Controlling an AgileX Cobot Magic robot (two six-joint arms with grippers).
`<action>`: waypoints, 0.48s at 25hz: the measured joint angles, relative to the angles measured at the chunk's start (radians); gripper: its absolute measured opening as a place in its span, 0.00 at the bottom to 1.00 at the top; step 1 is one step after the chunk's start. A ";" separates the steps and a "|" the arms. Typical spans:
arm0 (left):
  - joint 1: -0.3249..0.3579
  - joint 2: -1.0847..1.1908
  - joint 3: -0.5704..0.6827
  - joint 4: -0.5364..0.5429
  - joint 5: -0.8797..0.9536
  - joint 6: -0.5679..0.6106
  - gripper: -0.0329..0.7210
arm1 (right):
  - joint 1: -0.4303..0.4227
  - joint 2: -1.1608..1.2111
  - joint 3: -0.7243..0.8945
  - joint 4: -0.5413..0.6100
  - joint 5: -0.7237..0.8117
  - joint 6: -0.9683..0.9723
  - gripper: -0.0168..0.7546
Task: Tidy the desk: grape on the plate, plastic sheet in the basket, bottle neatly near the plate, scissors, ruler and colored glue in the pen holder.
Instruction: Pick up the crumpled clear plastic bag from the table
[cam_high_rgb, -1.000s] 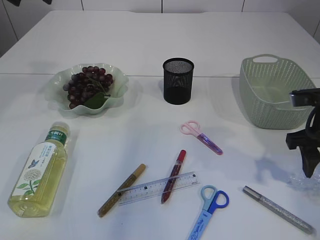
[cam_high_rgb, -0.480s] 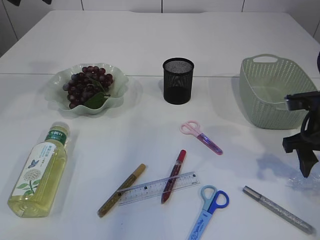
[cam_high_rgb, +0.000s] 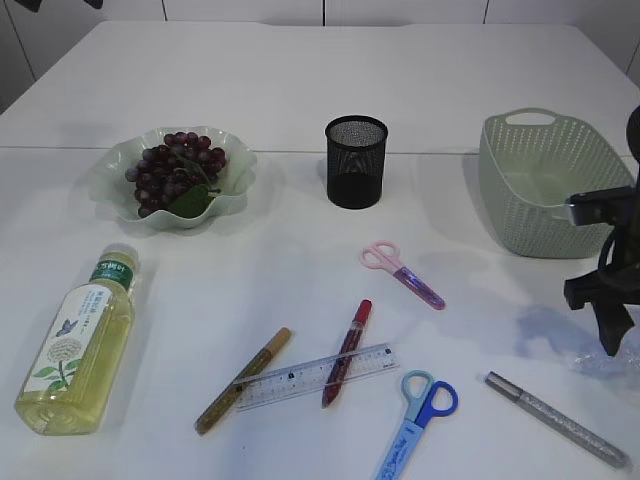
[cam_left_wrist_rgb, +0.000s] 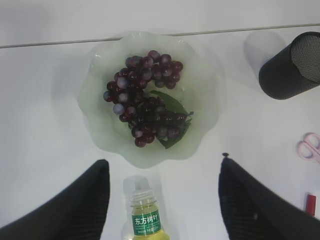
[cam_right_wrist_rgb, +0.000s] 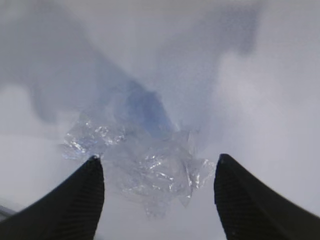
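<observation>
Right wrist view shows our right gripper (cam_right_wrist_rgb: 157, 192), jaws apart, now lowered to slightly above the crumpled plastic sheet (cam_right_wrist_rgb: 142, 162) lying ungrasped just beyond the basket (cam_high_rgb: 545, 185), nearer us.

The right arm enters at the right edge of the exterior view, its dark wrist hardware stacked above the right pincer (cam_high_rgb: 614, 335), which points straight down with its tips hanging just above the surface. In the right wrist view its two black fingers (cam_right_wrist_rgb: 75, 205) stand wide apart at the lower corners of the picture, and neither one touches anything. The left arm shows in the exterior view only by its dark fingertips at the top left edge. The left pincer (cam_left_wrist_rgb: 162, 200) is seen from its own wrist camera: it faces down from well above the surface, its two dark fingers (cam_left_wrist_rgb: 75, 210) spread wide and gripping nothing.
</observation>
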 joint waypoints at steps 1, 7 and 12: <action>0.000 0.000 0.000 0.000 0.000 0.000 0.70 | 0.000 0.008 0.000 -0.002 0.000 0.000 0.72; 0.000 0.000 0.000 0.000 0.000 0.000 0.70 | 0.000 0.053 0.000 -0.006 0.000 0.006 0.72; 0.000 0.000 0.000 0.000 0.000 0.000 0.70 | 0.000 0.080 0.000 -0.009 0.000 0.011 0.72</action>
